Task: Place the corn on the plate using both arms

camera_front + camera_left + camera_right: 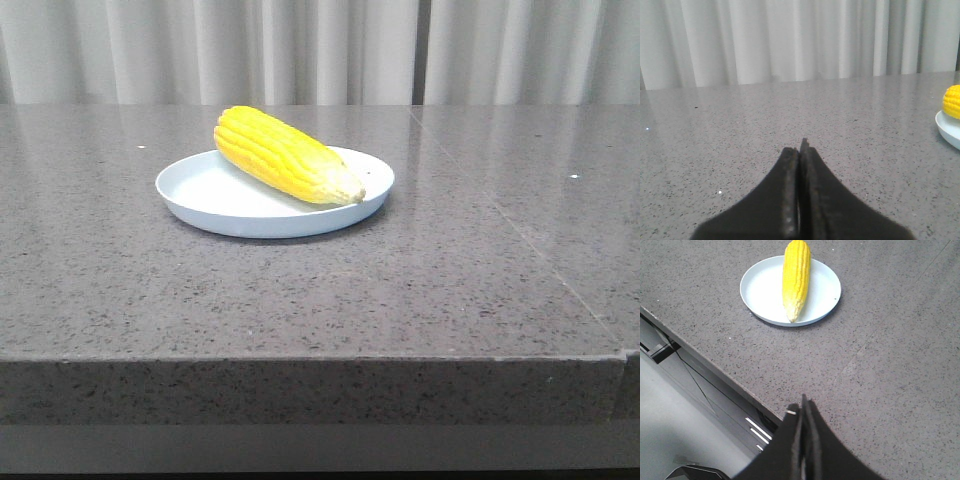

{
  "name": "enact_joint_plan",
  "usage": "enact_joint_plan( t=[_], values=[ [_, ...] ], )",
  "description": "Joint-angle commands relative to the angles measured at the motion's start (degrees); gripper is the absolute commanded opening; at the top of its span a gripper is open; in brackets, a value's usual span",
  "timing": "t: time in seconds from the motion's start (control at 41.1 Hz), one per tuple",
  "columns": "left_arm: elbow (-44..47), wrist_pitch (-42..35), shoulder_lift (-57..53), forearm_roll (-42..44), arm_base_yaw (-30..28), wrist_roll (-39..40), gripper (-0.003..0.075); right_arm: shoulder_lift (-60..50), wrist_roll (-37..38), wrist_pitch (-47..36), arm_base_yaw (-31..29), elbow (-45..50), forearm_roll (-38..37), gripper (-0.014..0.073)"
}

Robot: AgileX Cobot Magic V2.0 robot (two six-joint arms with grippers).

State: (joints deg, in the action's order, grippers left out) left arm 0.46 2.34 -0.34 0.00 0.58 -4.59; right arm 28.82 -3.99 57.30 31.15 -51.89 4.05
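One grey stone table [300, 300] carries the plate [220, 200], and the corn [285, 155] lies across it, pale tip toward the near right rim. Both the left gripper [800, 145] and right gripper [802, 407] sit pressed together, empty, well apart from it. Any bump could roll the cob off the low rim.

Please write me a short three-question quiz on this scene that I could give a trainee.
1. True or false: the corn lies on the plate.
2. Toward which side of the front view does the corn's pale tip point? A) left B) right
3. Fill in: the left gripper and the right gripper are both ____, holding nothing.

Key: 1 true; 2 B; 3 shut.
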Motion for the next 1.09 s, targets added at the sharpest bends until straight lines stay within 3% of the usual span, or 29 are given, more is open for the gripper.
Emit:
enact_joint_plan(
  t=[0.0, 0.706, 1.071],
  values=[
    [1.3, -4.7, -1.0, -0.5, 0.0, 0.7, -0.002, 0.3, -0.2, -3.9, -0.2, -1.3, -0.3, -0.0087],
    [1.3, -4.7, -0.9, -0.5, 0.0, 0.7, -0.002, -1.2, -0.2, -5.5, -0.5, 0.5, -0.2, -0.0087],
    [1.3, -4.7, -0.9, -0.5, 0.0, 0.7, -0.002, -19.2, -0.2, -27.5, -22.5, 24.9, 0.4, -0.0087]
  ],
)
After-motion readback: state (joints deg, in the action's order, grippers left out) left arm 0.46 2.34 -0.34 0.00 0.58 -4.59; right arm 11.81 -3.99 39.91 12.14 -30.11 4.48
